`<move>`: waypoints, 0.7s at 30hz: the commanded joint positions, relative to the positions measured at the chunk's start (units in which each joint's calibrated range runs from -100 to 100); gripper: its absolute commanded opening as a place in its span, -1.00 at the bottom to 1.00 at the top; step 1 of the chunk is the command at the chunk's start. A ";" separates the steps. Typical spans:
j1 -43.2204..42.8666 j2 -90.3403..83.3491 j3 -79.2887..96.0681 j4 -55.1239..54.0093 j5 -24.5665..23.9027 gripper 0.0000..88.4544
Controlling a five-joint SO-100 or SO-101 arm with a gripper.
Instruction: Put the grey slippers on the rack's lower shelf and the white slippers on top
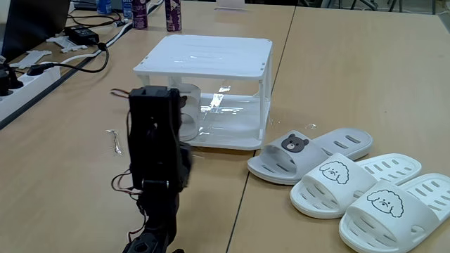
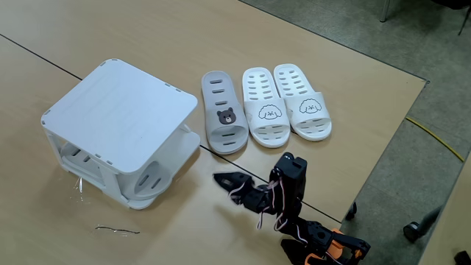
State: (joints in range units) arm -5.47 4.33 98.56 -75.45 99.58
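The white rack (image 1: pixel 204 55) (image 2: pixel 118 110) stands on the wooden table. One grey slipper (image 1: pixel 188 119) (image 2: pixel 156 177) lies on its lower shelf (image 1: pixel 235 126), partly hidden by my arm in a fixed view. The other grey slipper (image 1: pixel 299 160) (image 2: pixel 224 110), with a bear face, lies on the table beside the rack. Right next to it lie the two white slippers (image 1: pixel 355 181) (image 2: pixel 266 107), side by side with the puppy faces up. My black gripper (image 2: pixel 218 177) hovers between the rack and the grey slipper, holding nothing that I can see. Its jaws are shut.
My black arm (image 1: pixel 155 147) stands in front of the rack's left half. A power strip (image 1: pixel 28 81), cables and bottles (image 1: pixel 172 15) sit at the far left of the table. The table edge (image 2: pixel 383 162) runs close behind the arm's base.
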 commanded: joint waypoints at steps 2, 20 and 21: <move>15.91 4.38 -0.55 -8.07 0.42 -0.97; 24.71 18.68 -32.57 -8.76 0.42 -0.51; 24.71 20.20 -35.37 -8.76 0.42 -0.51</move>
State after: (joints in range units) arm 18.80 21.40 72.51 -83.61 99.58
